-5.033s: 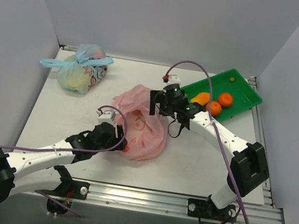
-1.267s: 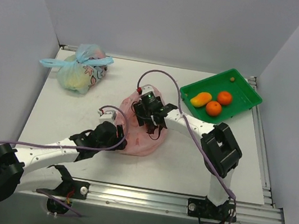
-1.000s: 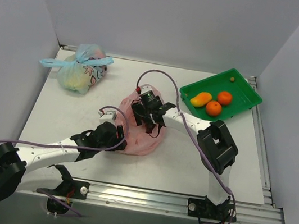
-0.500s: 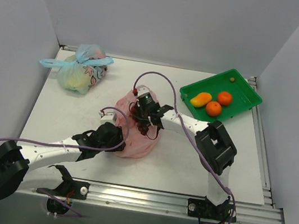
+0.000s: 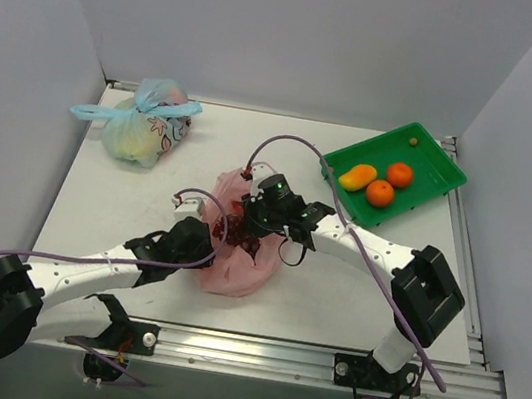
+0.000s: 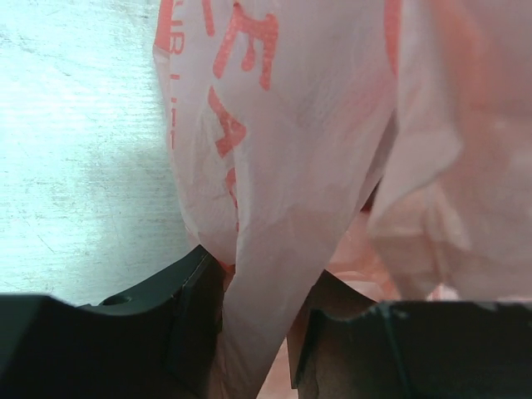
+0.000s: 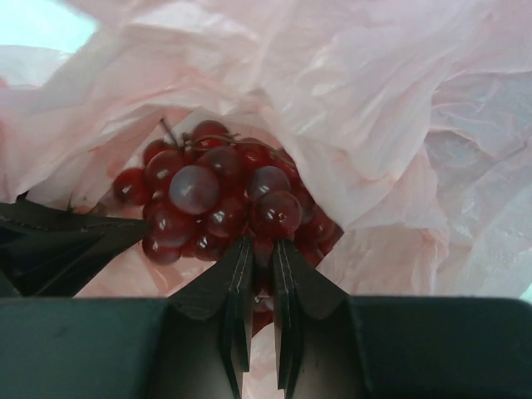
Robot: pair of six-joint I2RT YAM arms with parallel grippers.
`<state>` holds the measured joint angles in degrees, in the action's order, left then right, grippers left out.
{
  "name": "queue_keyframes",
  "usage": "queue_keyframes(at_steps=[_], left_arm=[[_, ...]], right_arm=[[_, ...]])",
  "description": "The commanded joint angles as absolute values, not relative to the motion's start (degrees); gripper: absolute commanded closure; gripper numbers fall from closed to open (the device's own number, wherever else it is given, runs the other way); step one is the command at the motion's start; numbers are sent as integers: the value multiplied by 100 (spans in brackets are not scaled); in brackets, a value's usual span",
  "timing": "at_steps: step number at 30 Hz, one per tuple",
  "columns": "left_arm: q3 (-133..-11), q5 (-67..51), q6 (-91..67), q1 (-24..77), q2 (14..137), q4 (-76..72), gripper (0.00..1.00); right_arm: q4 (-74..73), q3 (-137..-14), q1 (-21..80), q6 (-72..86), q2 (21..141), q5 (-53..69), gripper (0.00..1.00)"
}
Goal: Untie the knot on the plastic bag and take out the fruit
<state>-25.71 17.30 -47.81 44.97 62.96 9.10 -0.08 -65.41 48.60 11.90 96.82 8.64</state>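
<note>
Pinching a fold of the bag (image 5: pixel 234 271), the left gripper (image 6: pixel 259 324) has its jaws drawn in on thin pink plastic that fills the gap between them (red lettering runs across the film just above). The bag sits crumpled near the middle of the table (image 5: pixel 125 197), a little toward the arms, with its mouth open to the overhead view. The right gripper (image 7: pixel 262 245) reaches into that mouth from the right. Its jaws are almost together, with only a sliver between them, clamped at the near edge of the grapes (image 7: pixel 208 195). The dark red bunch sits at the mouth, ringed by pink plastic on every side. Whether it rests on the bag's floor or hangs free, I cannot tell. Well apart at the far right corner, the green tray (image 5: pixel 433 157) holds a mango (image 5: pixel 356 176) and two oranges (image 5: pixel 402 174), near one another. At the far left lies a blue-tied bag (image 5: pixel 145 130), apart from both arms.
</note>
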Motion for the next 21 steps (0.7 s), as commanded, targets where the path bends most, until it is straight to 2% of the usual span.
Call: queue_keyframes(at_steps=[1,3,10,21], left_arm=[[-2848,1899,-4790,4526,6153,993,58],[-2839,1890,-4799,4518,6144,1002,58],[-2698,1916,-4834,4518,6091,1002,58],[-2610,2004,-4913,4509,6100,976,58]], right_arm=[[141,-6408,4896,1318,9396,801,100],[106,-6329,4869,1353,9430,615,100],[790,-5863,4878,1512,9106,1406,100],[888,-6047,4843,1494,8464,1486,100]])
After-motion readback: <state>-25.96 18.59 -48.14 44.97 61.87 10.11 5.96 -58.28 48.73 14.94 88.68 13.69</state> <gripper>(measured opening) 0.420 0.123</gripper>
